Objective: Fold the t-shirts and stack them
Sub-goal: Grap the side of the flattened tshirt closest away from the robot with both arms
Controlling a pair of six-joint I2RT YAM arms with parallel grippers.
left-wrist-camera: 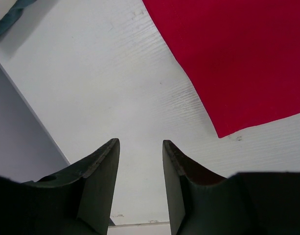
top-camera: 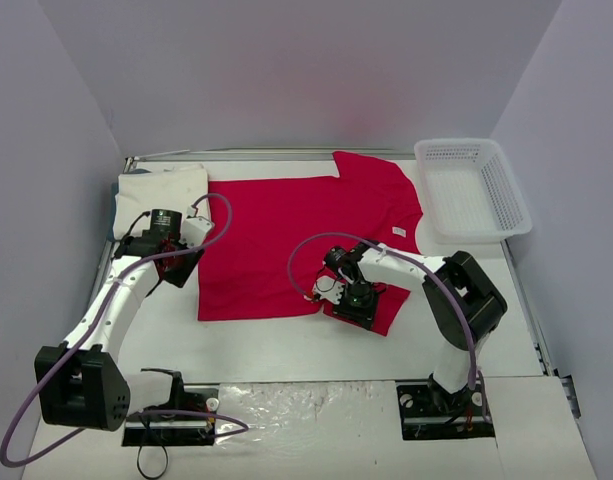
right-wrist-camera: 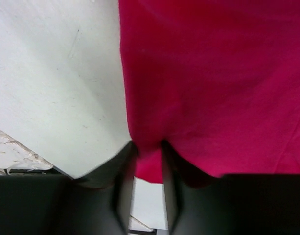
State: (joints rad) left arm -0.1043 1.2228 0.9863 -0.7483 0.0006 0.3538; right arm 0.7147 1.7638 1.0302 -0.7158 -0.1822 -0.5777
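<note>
**Right gripper pinches red shirt hem**

The red t-shirt (top-camera: 286,240) lies spread flat mid-table (top-camera: 286,350). A white mesh basket (top-camera: 471,185) sits beyond its right sleeve, and the folded white t-shirt (top-camera: 161,195) lies at its far-left corner. The right gripper (right-wrist-camera: 147,147) has its jaws closed on the red shirt's near edge. Just left of that shirt, the left gripper (left-wrist-camera: 141,144) hovers with its jaws parted and nothing in them.

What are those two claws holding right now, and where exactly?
The right gripper pinches the red t-shirt at its near edge. The left gripper is open over the table and holds nothing.
</note>
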